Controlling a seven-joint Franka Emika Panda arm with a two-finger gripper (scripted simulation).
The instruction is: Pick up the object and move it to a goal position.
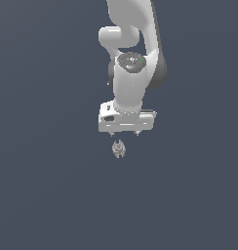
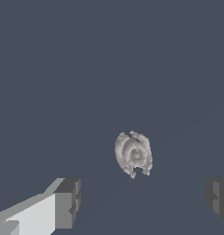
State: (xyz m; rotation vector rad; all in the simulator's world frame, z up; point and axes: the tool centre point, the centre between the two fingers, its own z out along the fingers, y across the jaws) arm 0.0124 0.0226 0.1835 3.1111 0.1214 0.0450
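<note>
Spread wide, the tool (image 2: 141, 202) hangs just above the object (image 2: 133, 154), not touching it.

Open claw (image 1: 125, 133) above object (image 1: 119, 148)

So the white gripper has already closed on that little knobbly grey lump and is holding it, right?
Not quite. The gripper is open and holds nothing: in the wrist view the little knobbly grey lump lies apart from both fingers, touching neither. The exterior view also shows the lump clear of the gripper.
</note>
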